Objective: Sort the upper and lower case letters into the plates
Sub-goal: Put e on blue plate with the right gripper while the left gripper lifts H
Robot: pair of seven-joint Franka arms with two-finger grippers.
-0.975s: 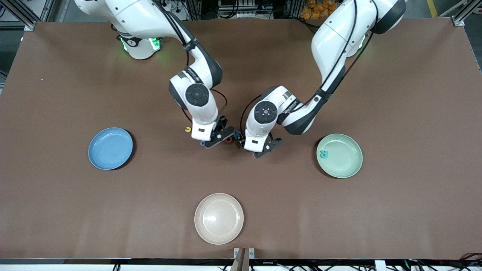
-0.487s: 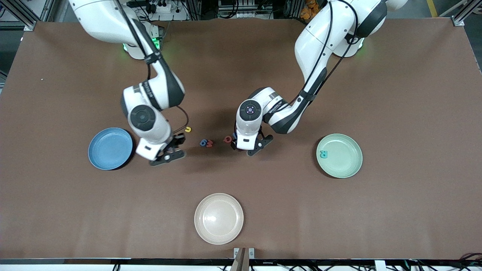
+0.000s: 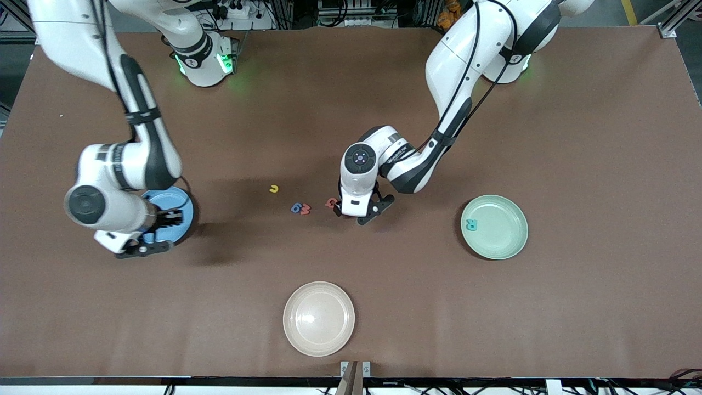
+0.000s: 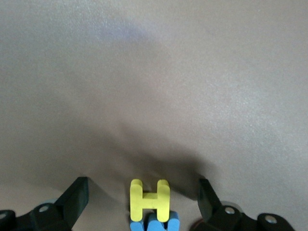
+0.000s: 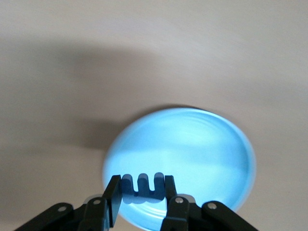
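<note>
Brown matting covers the table [image 3: 576, 307], and three plates lie on it. Toward the right arm's end sits the sky-blue plate [image 3: 184, 206]; toward the left arm's end the mint-green plate [image 3: 502, 241], with a teal R [image 3: 471, 224] lying in it; the cream-white plate [image 3: 318, 318] lies near the table edge closest to the front camera.

Right gripper [image 5: 139, 199] hangs over the sky-blue plate, its fingers [image 5: 113, 199] pinching a dark blue letter with three prongs, an m or a w [image 5: 142, 185], which I cannot tell apart.

Left gripper [image 4: 144, 202] is low over the middle of the table, its fingers [image 4: 74, 197] spread wide and apart from the yellow H [image 4: 149, 200] that lies between them. Just beside the H lies a blue letter [image 4: 153, 224], only partly in view.

Toward the right arm's end from that gripper, a red letter [image 3: 330, 203] lies just beside it, then a red M [image 3: 305, 208] touching a blue g [image 3: 296, 208], and a yellow u [image 3: 273, 188] a little farther from the front camera.
</note>
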